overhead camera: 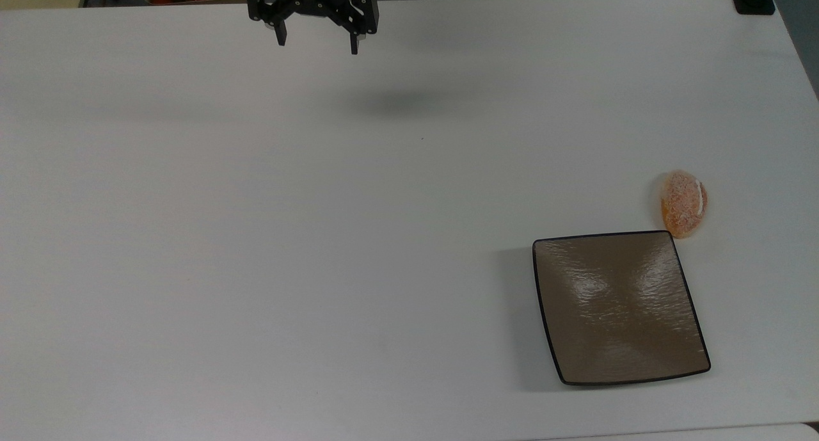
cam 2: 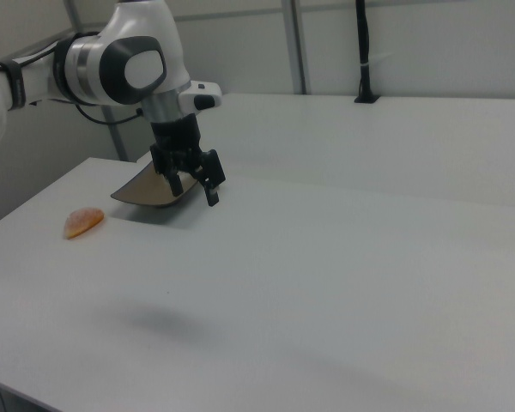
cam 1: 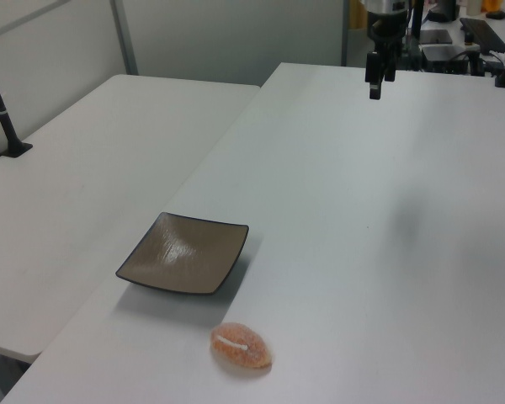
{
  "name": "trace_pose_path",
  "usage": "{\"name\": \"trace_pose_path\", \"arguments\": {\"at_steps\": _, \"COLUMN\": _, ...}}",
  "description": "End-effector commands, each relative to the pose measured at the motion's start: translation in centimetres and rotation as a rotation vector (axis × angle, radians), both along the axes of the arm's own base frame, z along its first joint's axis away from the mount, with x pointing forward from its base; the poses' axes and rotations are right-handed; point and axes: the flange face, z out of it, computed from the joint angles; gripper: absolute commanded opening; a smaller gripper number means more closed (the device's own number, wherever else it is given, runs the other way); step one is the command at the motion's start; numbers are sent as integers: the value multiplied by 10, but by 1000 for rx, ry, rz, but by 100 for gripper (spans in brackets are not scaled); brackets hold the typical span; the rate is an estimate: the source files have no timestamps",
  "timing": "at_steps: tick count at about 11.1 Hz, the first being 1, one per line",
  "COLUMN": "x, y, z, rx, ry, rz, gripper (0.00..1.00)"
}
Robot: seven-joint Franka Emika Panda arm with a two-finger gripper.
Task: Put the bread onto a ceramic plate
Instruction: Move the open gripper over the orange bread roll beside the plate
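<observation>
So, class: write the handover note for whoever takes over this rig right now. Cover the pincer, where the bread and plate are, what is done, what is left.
Pincer: open, holding nothing, above the table near its far edge in the top view, well away from both items.
Bread: lying on the table just beyond the plate's upper right corner in the top view, very close to that corner.
Ceramic plate: nothing on it.
Done: nothing yet.
Left: travel to the bread, grasp it, lift it, set it on the plate.
</observation>
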Motion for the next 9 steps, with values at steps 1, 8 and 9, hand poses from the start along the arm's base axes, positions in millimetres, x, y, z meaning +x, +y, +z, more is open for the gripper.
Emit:
{"name": "trace_pose_path", "arguments": {"at_steps": 1, "x": 2, "y": 4, "z": 1, "rx": 21, "ry": -4, "rz": 15, "gripper": 100}}
{"name": "trace_pose_path", "arguments": {"at_steps": 8, "x": 7, "y": 33, "z": -3, "rx": 95, "ry": -15, "rz": 27, "gripper": 100}}
{"name": "trace_pose_path", "arguments": {"at_steps": 9, "x": 9, "y": 51, "z": -6, "rx": 97, "ry": -28, "rz": 30, "gripper": 100}}
